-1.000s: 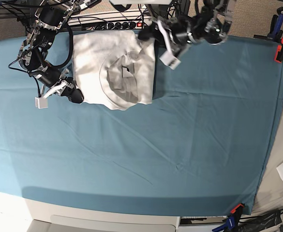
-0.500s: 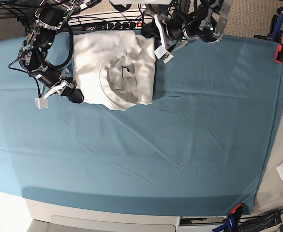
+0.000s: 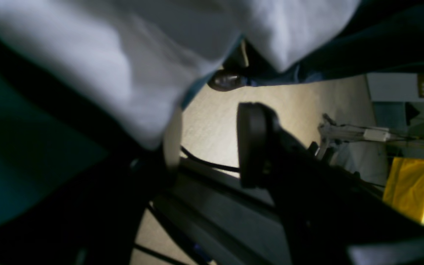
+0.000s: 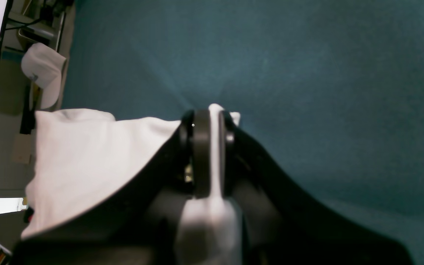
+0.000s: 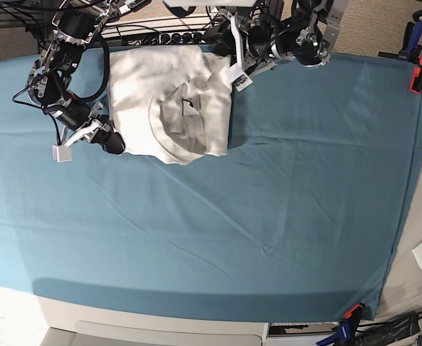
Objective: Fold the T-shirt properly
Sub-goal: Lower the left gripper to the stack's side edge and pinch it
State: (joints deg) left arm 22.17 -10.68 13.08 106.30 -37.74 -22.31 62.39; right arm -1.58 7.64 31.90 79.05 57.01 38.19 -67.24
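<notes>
While my right pincer (image 4: 212,125) is clamped on a corner of the T-shirt (image 5: 171,101), which lies partly folded at the far edge of the worktop on the teal cloth (image 5: 283,216), my left pincer (image 3: 208,143) stands open at the shirt's far corner, gripping nothing. To fold cleanly I should seat that corner deep between the pads before closing, then move both corners level. No containers are in view.
</notes>
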